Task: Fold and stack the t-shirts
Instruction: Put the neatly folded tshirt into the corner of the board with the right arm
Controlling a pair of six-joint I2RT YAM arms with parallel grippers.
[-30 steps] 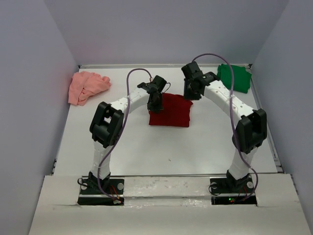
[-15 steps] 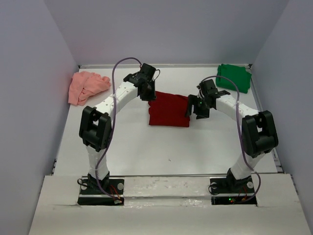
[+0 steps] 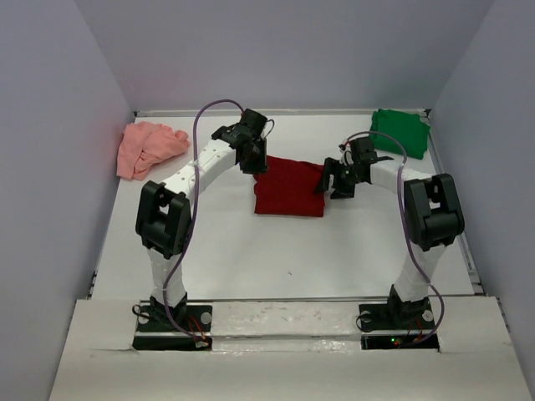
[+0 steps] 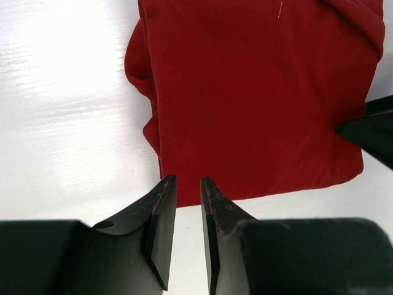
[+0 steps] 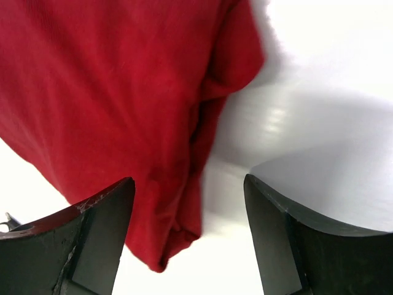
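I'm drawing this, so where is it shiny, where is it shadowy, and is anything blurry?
Left wrist view: streaky white glare on the table beside the dark red t-shirt. Right wrist view: a soft grey shadow falls on the table beside the shirt, and the right gripper looks huge and slightly soft. Top view: even light, only faint shadows.

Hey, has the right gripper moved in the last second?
Yes. Against the green t-shirt, the right gripper has shifted toward the arm bases, and now sits open at the dark red t-shirt's right edge.
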